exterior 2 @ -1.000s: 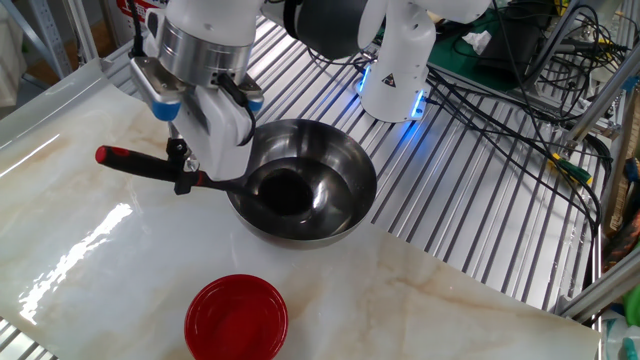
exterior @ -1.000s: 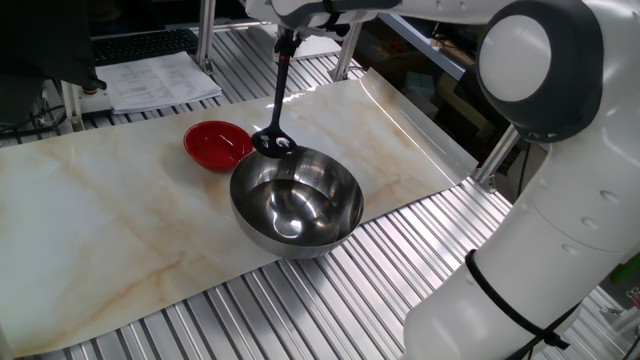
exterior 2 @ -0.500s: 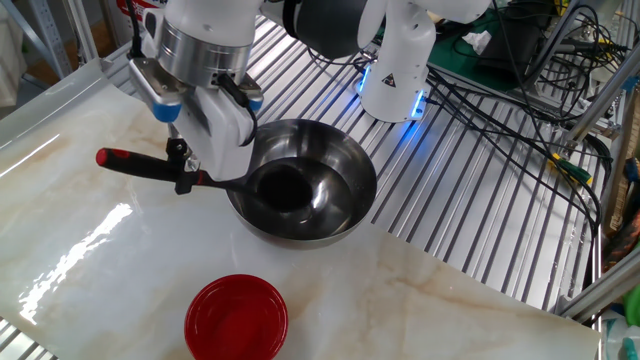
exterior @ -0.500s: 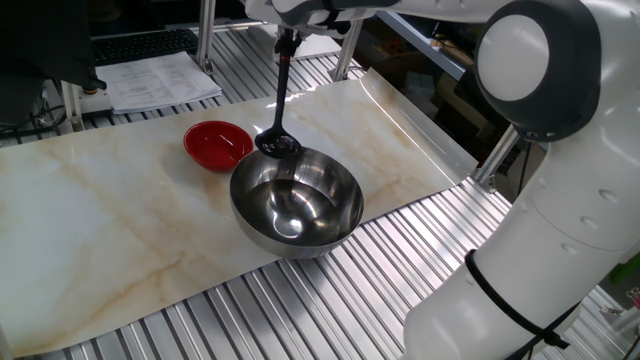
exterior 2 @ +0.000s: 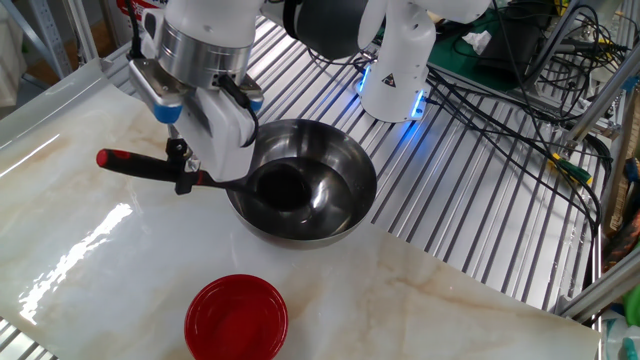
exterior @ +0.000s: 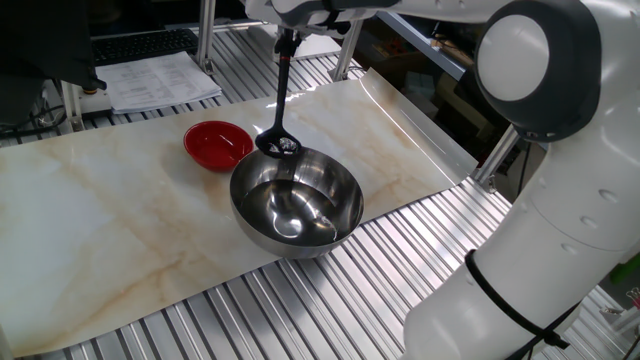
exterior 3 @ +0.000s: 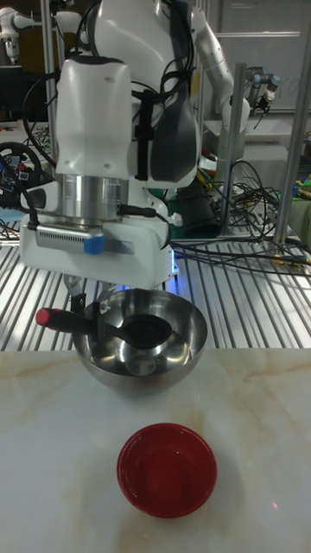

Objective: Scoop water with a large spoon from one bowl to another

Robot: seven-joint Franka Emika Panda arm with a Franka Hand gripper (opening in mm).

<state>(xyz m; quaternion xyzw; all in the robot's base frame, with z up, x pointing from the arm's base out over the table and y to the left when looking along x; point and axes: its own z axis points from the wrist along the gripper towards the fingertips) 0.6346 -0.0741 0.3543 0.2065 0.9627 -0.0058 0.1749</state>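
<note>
Now the pincer (exterior 2: 180, 168) is clamped on the ladle (exterior 2: 200, 178) handle, its scoop level above the steel bowl's (exterior: 296, 203) rim. Keep it level while carrying, since the red bowl (exterior 2: 236, 318) lies beyond, a small gap away.

**Materials and finishes**

The steel bowl (exterior 2: 305, 190) is polished metal, mirror-bright inside. The red bowl (exterior 2: 236, 318) is smooth and glossy. The ladle (exterior 2: 215, 183) is seen as matt black, plastic-looking, with a red grip end. The tabletop (exterior 2: 90, 250) is a glossy marble-patterned sheet, laid over ribbed bare metal slats (exterior 2: 470, 220). The arm's casing (exterior 3: 91, 95) is smooth white plastic.
</note>
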